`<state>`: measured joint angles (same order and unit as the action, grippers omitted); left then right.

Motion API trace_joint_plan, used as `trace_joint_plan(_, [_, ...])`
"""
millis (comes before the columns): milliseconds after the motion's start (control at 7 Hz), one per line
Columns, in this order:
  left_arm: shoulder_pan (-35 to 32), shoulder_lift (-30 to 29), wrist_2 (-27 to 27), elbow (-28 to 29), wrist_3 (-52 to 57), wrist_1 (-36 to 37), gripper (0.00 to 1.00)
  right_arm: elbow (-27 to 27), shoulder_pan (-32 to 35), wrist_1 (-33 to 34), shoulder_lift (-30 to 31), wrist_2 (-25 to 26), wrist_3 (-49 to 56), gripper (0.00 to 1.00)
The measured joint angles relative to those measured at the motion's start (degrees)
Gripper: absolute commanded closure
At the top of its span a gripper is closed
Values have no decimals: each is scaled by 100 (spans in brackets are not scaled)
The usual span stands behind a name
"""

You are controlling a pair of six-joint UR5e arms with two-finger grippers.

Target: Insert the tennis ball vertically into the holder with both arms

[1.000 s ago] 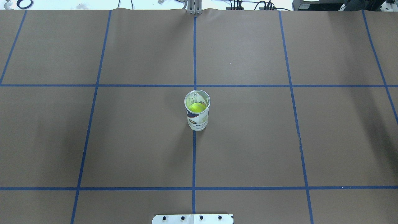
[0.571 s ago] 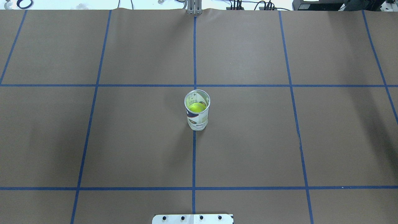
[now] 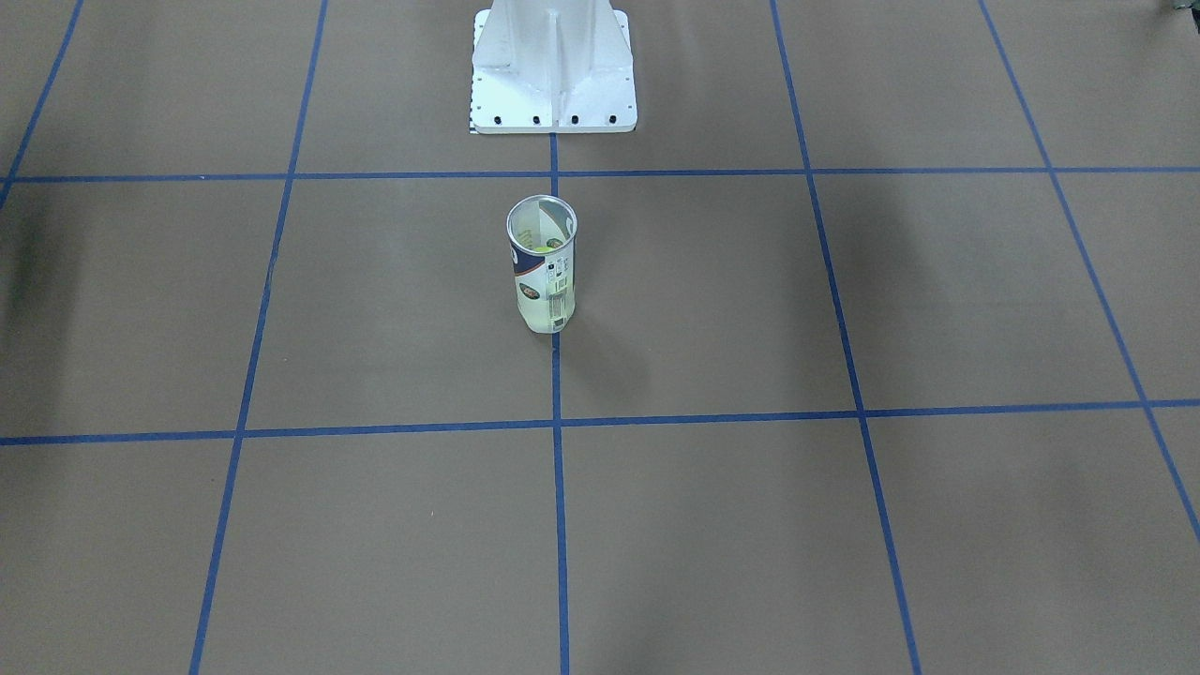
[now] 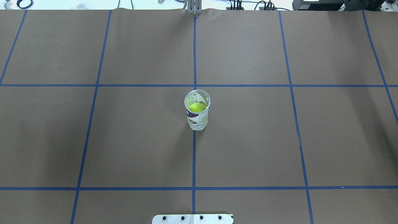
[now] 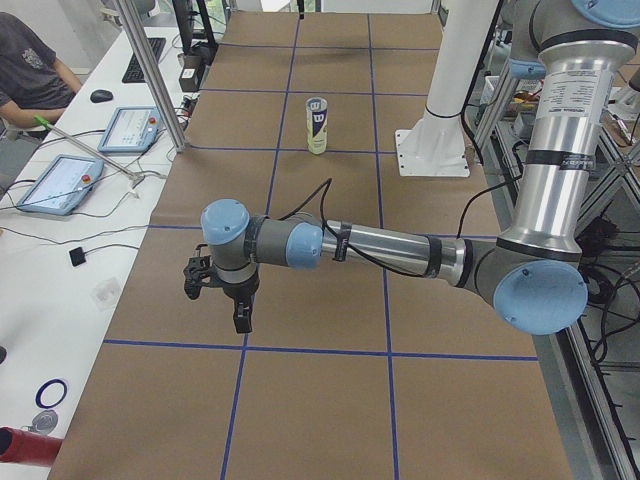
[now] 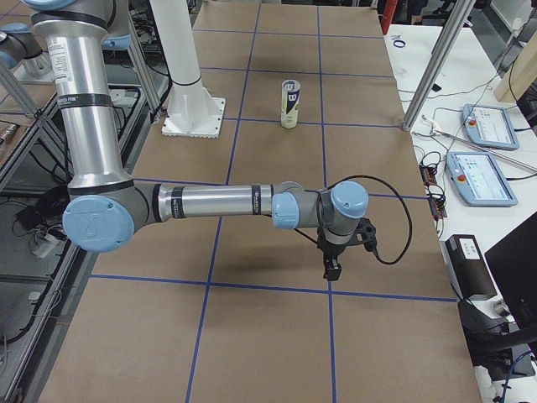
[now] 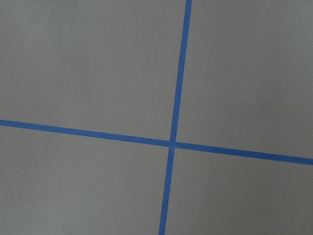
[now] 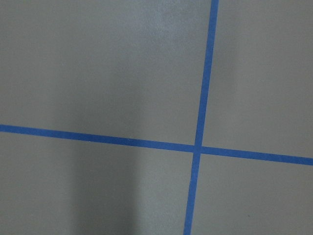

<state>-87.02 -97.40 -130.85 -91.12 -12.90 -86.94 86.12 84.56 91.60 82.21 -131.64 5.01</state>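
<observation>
The holder (image 4: 197, 113) stands upright on the centre tape line (image 4: 194, 155) of the table (image 4: 124, 140), with the tennis ball (image 4: 196, 107) sitting down inside it, so the insertion looks done. The left gripper (image 5: 220, 298) hangs over the table's left end and the right gripper (image 6: 340, 252) over its right end, both well apart from the holder (I cannot tell whether they are spread or pressed together). What remains is probably parking. Any arm move should run wide and high, because a tall, light holder would tip at a brush.

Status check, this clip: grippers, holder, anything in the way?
Left gripper and right gripper wide of holder, open or shut unclear. Holder upright, ball inside. Nothing touching it.
</observation>
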Motion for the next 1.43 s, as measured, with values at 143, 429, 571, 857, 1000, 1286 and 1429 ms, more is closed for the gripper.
trace_joint_plan(143, [0,-10,-48,-6,16,94,1,-3,15,145,-36,38,139,1])
trace_joint_plan(429, [-5,53,-412,-52,374,337,1,-5,25,551,-194,73,235,1])
trace_joint_plan(571, [-23,140,-498,-43,958,412,1,-3,30,640,-228,86,253,1])
trace_joint_plan(857, [-55,296,-530,-38,1498,451,1,3,37,687,-224,93,262,1])
trace_joint_plan(1000, [-66,395,-537,-45,1559,444,1,6,39,691,-214,98,263,1])
trace_joint_plan(1286, [-102,529,-540,-59,1582,415,1,4,36,693,-214,103,258,1])
trace_joint_plan(1429, [-115,554,-539,-24,1588,404,1,6,35,692,-206,101,256,1])
